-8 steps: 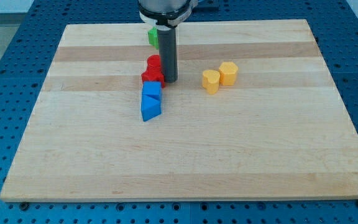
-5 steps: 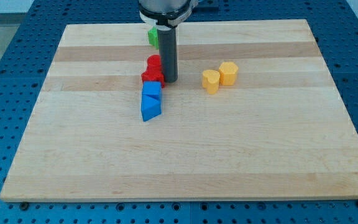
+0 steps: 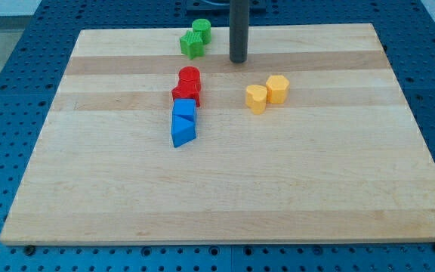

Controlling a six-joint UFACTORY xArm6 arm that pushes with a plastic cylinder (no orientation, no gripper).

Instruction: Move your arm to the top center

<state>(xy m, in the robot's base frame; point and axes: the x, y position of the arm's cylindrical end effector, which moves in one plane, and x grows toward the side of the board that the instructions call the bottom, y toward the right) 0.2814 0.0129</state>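
Observation:
My tip rests on the wooden board near the middle of its top edge. The dark rod rises straight up out of the view. Two green blocks lie just to the tip's left, apart from it. Two red blocks sit below and left of the tip, with two blue blocks directly beneath them in a line. Two yellow blocks lie below and right of the tip. The tip touches no block.
The board lies on a blue perforated table that shows on all sides.
The rod has moved from beside the red blocks up and to the right, to the board's top centre. Both green blocks now show. No block has moved.

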